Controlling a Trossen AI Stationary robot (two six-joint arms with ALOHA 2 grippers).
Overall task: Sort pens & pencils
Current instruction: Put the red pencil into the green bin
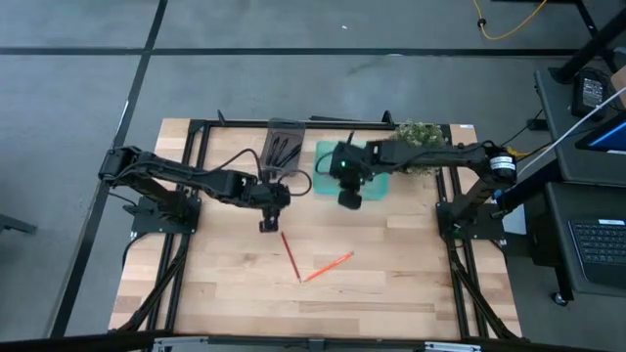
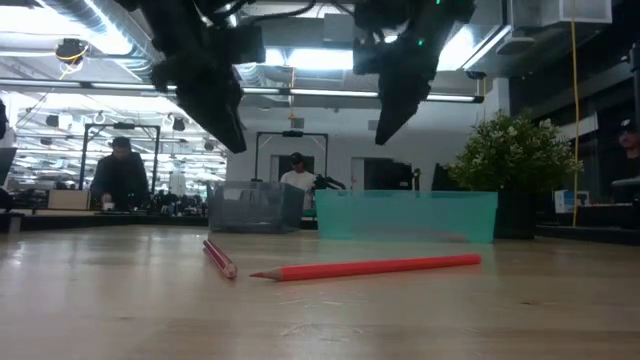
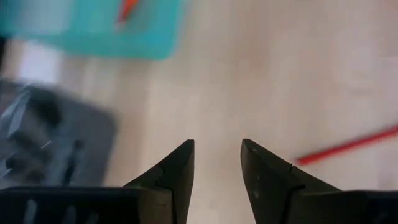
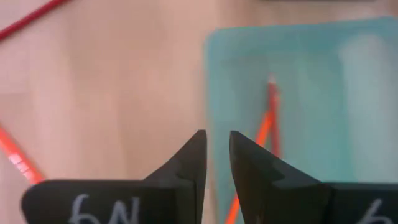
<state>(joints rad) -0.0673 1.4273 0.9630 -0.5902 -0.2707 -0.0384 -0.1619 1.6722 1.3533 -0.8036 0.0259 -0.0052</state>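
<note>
Two pencils lie flat on the wood table: a red one (image 1: 290,254) and an orange-red one (image 1: 328,266) (image 2: 370,267). Two more pencils (image 4: 270,118) lie in the teal tray (image 1: 377,186) (image 4: 311,93). Black pens (image 1: 284,149) lie in the grey tray (image 1: 284,132) (image 3: 50,143). My left gripper (image 1: 269,223) (image 3: 217,146) hangs open above bare table, near the grey tray's near side. My right gripper (image 1: 350,199) (image 4: 217,135) hangs over the teal tray's near left edge, its fingers a narrow gap apart with nothing between them.
A potted plant (image 1: 421,137) (image 2: 515,155) stands at the far right beside the teal tray. The two trays sit side by side at the table's far middle. People show in the room beyond the table.
</note>
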